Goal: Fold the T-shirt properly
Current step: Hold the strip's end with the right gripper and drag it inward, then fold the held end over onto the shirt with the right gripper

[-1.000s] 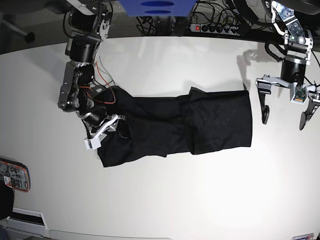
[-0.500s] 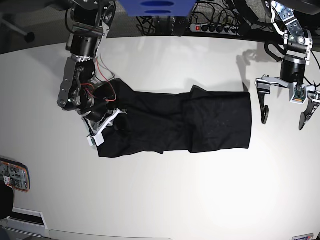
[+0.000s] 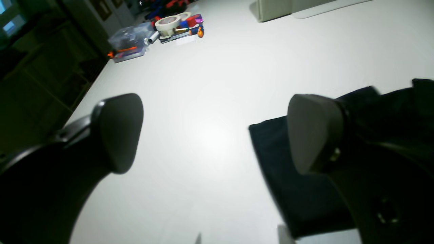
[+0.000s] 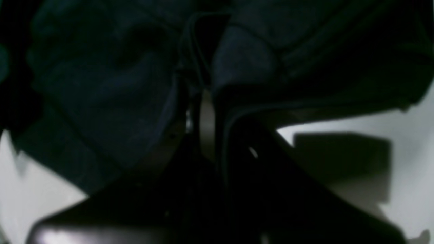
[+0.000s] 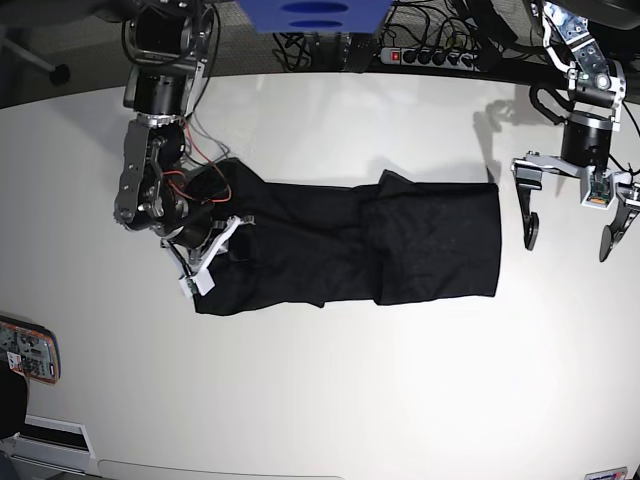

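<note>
Base view: shirt (image 5: 350, 250) lies across the middle of the white table (image 5: 330, 400), a long dark band running left to right, partly folded. Its right part is a neat doubled panel with a straight right edge; its left part is rumpled and bunched.

Right gripper (image 5: 212, 258), left of frame in the base view, sits on the shirt's left end, clenched on a fold of the cloth. Right wrist view confirms: fingers pressed together with black fabric (image 4: 101, 84) pinched between them, cloth filling the upper frame, bare table (image 4: 407, 162) at the lower right.

Left gripper (image 5: 572, 222), right of frame in the base view, hangs just beside the shirt's right edge, apart from it, released and holding nothing. Left wrist view: its 2 fingers (image 3: 118, 132) stand wide apart over bare table (image 3: 210, 135), the right-hand finger in front of the shirt's corner (image 3: 291, 189).

Other items: a power strip (image 5: 430, 56) with cables along the top edge of the base view; a small red-and-white object (image 5: 28, 350) at the left edge; a tape roll (image 3: 168, 25) and clutter (image 3: 129, 44) at the upper left of the left wrist view.
</note>
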